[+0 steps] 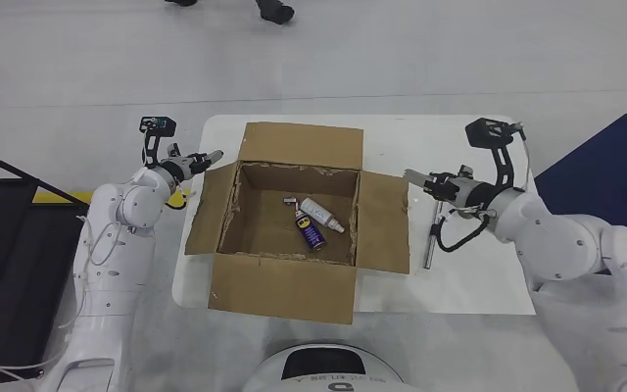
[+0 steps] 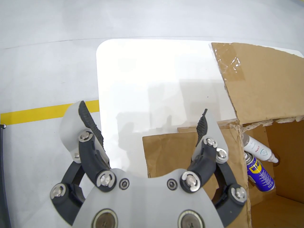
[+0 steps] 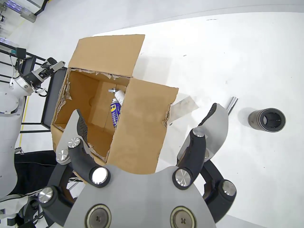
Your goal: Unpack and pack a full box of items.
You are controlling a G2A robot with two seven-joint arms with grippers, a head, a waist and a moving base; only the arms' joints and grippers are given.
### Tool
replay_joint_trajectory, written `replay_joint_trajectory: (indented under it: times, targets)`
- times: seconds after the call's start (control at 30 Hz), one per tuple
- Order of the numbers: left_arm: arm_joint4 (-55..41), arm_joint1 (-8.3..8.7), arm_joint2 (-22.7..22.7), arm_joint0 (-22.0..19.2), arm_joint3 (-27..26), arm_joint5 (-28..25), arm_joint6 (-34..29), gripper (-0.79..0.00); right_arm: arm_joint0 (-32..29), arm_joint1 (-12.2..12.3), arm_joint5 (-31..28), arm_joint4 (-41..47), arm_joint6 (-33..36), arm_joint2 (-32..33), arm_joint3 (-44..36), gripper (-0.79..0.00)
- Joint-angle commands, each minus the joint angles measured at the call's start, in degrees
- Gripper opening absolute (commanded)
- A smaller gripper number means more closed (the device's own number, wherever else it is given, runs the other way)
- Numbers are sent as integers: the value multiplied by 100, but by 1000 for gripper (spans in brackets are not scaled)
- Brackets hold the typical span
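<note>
Spread wide and empty, the left gripper hung over the table edge, just outside the left flap of the open box. Past that flap, on the box floor, a blue spray can and a white bottle lay side by side. Right of the box hovered the right gripper, also wide and empty, with a metal rod and a metal sleeve on the table just beyond it. Unpacking looked part done. Next, one gripper would need to dip over the wall and close across the can's body.
</note>
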Motion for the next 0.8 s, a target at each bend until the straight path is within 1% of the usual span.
replay_joint_trajectory:
  times: [0.0,0.1,0.17,0.23,0.27,0.33,0.37,0.43,0.47,0.5,0.53,0.7,0.77]
  targets:
    - [0,0,0,0,0,0,0,0,-65,7,45,-17,87,66,373,0]
    - [0,0,0,0,0,0,0,0,-63,70,213,-288,892,184,890,0]
    - [0,0,0,0,0,0,0,0,-39,114,225,-525,1356,240,1159,0]
    - [0,0,0,0,0,0,0,0,-27,152,307,-847,1661,282,1364,0]
    - [0,0,0,0,0,0,0,0,-7,157,374,-849,1741,321,1451,0]
    - [0,0,0,0,0,0,0,0,8,161,494,-879,1720,400,1619,0]
    - [0,0,0,0,0,0,0,0,1,166,617,-1034,1664,414,1748,-46]
    - [0,0,0,0,0,0,0,0,38,161,773,-1195,1509,340,2026,-102]
    - [0,0,0,0,0,0,0,0,92,152,879,-1214,1403,311,2194,-182]
    - [0,0,0,0,0,0,0,0,144,145,1023,-1323,1259,262,2380,-234]
    - [0,0,0,0,0,0,0,0,195,139,1132,-1459,1150,179,2525,-314]
    - [0,0,0,0,0,0,0,0,555,105,1335,-1591,947,-98,3125,-409]
    - [0,0,0,0,0,0,0,0,632,101,1429,-1709,854,-139,3268,-419]
